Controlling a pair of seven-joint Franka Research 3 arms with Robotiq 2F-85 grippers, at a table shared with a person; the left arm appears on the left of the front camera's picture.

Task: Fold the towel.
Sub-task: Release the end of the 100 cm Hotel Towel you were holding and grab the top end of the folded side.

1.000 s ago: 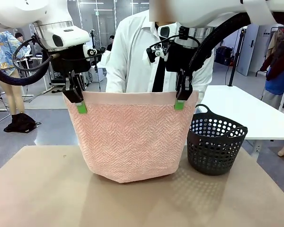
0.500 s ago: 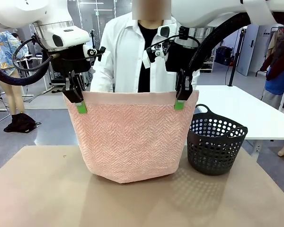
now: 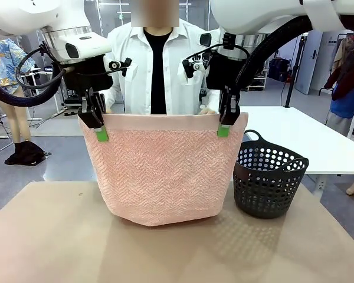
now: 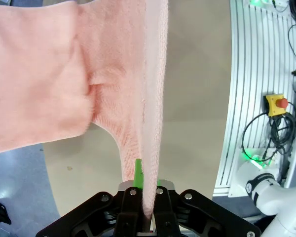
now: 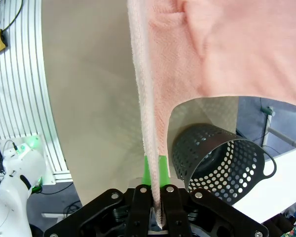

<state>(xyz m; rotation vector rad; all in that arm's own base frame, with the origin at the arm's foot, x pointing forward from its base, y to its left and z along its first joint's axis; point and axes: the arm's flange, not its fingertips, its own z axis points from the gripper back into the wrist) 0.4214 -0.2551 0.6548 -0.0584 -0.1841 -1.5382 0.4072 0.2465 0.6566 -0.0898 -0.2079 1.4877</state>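
The left gripper (image 3: pixel 99 126) is clamped tight on the towel's (image 3: pixel 165 171) upper left corner, and the right gripper (image 3: pixel 224 122) is clamped the same way on the upper right corner. In each wrist view the smooth plain band runs straight down between the pressed green pads. The towel hangs spread flat between them over the middle of the tan table (image 3: pixel 47 236), doubled, its lower fold reaching down to the surface; whether it touches, I cannot tell. A black perforated basket (image 3: pixel 269 183) stands near the table's right edge, just beside the towel. Behind the towel, at the far edge, stands a person in a white shirt (image 3: pixel 130 71). Beyond are a grey floor and a white table (image 3: pixel 301 138).
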